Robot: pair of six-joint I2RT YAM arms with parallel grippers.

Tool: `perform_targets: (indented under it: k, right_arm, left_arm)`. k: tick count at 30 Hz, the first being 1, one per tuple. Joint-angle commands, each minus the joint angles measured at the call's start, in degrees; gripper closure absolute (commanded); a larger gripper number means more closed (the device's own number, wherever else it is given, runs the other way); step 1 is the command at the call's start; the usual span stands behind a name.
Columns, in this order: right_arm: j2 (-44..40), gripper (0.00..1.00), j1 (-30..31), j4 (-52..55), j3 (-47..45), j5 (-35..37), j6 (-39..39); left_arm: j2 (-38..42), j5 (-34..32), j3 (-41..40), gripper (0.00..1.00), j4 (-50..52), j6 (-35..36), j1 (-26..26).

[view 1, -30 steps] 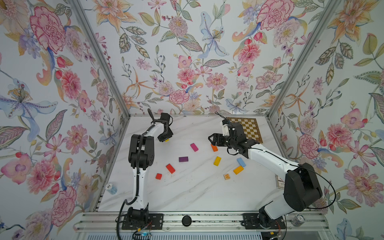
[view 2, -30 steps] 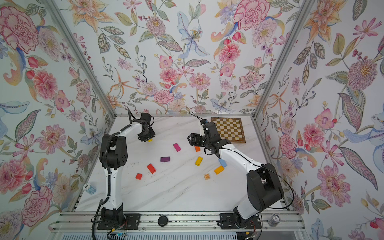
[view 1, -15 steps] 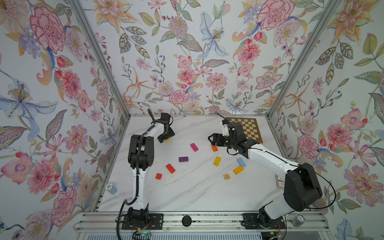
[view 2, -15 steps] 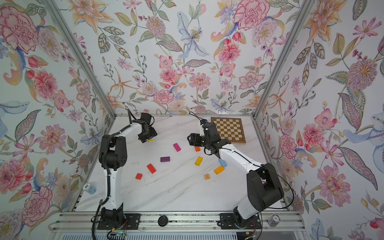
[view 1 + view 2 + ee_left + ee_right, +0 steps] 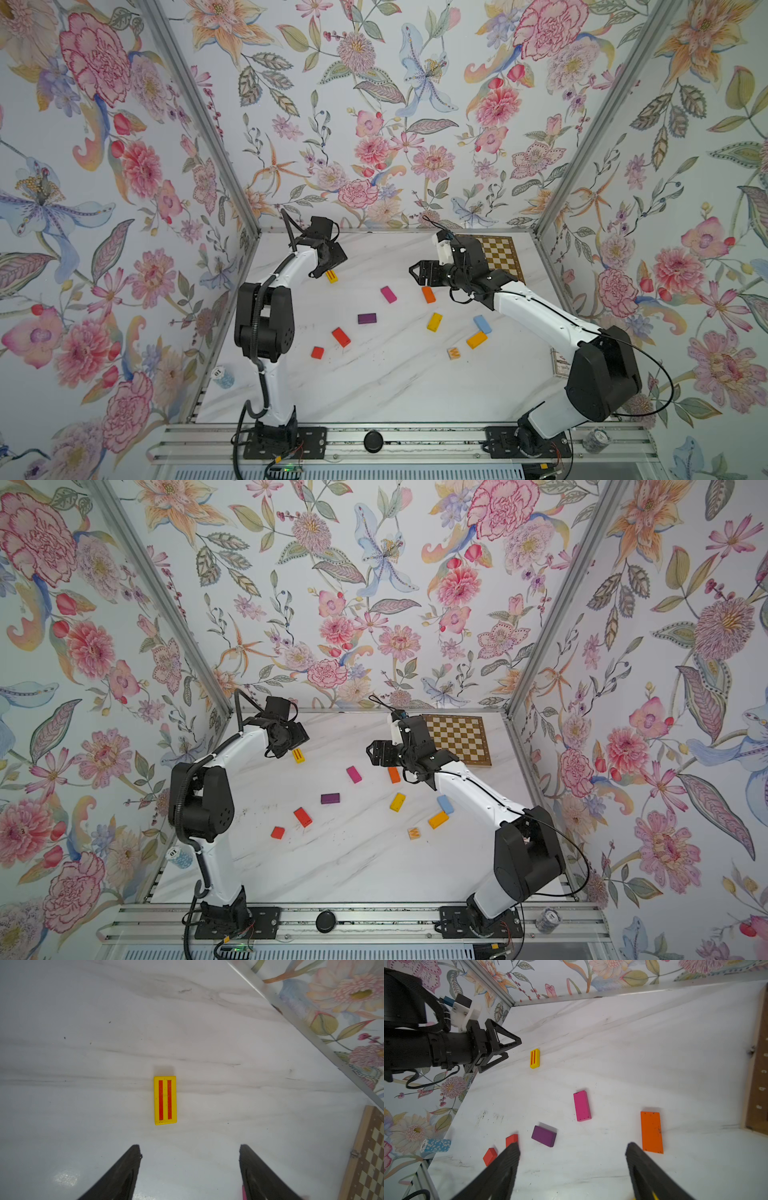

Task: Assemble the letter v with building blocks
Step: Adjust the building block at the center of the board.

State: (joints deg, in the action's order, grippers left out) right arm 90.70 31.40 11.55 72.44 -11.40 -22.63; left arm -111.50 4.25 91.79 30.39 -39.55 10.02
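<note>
The left gripper (image 5: 189, 1148) is open and empty. The yellow striped block (image 5: 165, 1100) lies flat just ahead of its jaws, centred between them and touching neither. The right gripper (image 5: 572, 1147) is also open and holds nothing, with the orange block (image 5: 651, 1132) just beyond one jaw. The other blocks (image 5: 434, 322) seem to lie apart, none end to end, so the letter v looks barely begun. Both rows and the corner remain.

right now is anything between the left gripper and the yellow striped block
Nothing visible. In the left wrist view the yellow striped block lies flat on the marble tabletop ahead of the left gripper, whose jaws stand open and empty. The magenta block, the nearest other, lies apart from it.
</note>
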Motion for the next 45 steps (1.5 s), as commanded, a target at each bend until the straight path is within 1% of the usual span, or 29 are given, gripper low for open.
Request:
perform_targets:
  k: [1, 6, 10, 15, 21, 27, 34, 45]
  right_arm:
    - [2.69, 0.13, 2.22, 7.82, 5.51, 0.67, 5.53]
    - [7.96, 0.11, 4.23, 16.01, 12.92, 1.96, 10.28]
    - [13.47, 0.11, 6.05, 22.54, 19.10, 4.27, 14.49]
    - [20.62, 0.13, 8.36, 29.28, 26.67, 9.90, 18.73]
    - [28.47, 0.15, 10.70, 34.10, 33.55, 11.23, 22.61]
    - [32.51, 0.16, 11.65, 36.15, 36.18, 12.06, 25.98]
    - [34.96, 0.16, 11.93, 37.07, 36.23, 11.92, 27.99]
    - [37.60, 0.16, 15.00, 37.07, 38.00, 7.22, 30.96]
  left_arm:
    - [7.26, 3.06, -4.41, 0.25, -5.07, 3.30, -0.94]
    - [16.62, 5.52, -12.05, 0.28, -10.19, 6.84, -1.67]
    - [24.83, 6.06, -19.25, 0.30, -13.72, 9.64, -2.41]
    - [31.70, 5.87, -24.94, 0.32, -14.65, 12.94, -3.25]
    - [38.39, 5.69, -30.21, 0.32, -16.12, 16.48, -3.34]
    - [44.18, 4.63, -35.75, 0.32, -18.39, 17.79, -3.52]
    - [48.66, 2.82, -38.89, 0.32, -16.36, 19.04, -3.51]
    - [52.33, 2.43, -43.26, 0.33, -16.97, 17.35, -3.47]
